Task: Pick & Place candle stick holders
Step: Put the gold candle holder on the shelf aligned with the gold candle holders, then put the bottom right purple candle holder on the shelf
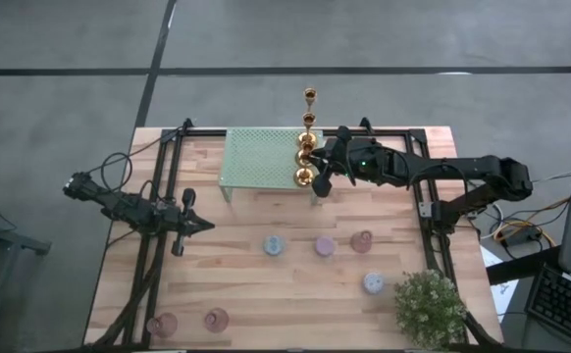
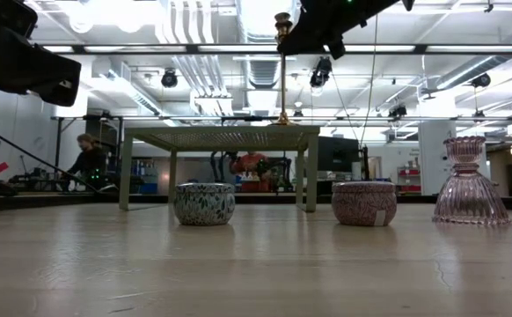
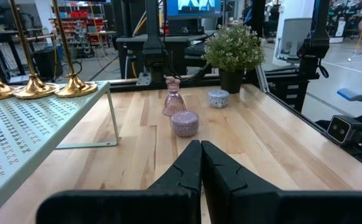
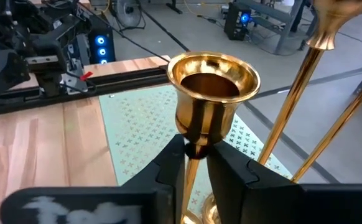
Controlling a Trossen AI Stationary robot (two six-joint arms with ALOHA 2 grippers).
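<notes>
We see the right gripper (image 4: 196,163) at the near-right corner of the mint-green perforated metal rack (image 1: 261,157), its dark fingers pinched narrowly on the thin stem of a shiny gold metal candle stick holder (image 4: 213,93), just under the cup. That holder stands on the rack in a close row with two other gold candle stick holders (image 1: 308,123). The left gripper (image 1: 203,226) waits fully closed and empty over the bare wood.

The risk, we judge: tall, slim, polished metal on narrow round bases (easily tipped) could topple if the fingers drag sideways, knocking its neighbours over too. A ribbed pink glass holder (image 2: 470,183) and squat speckled round holders (image 2: 204,203) rest on the pale wooden table (image 1: 295,294).
</notes>
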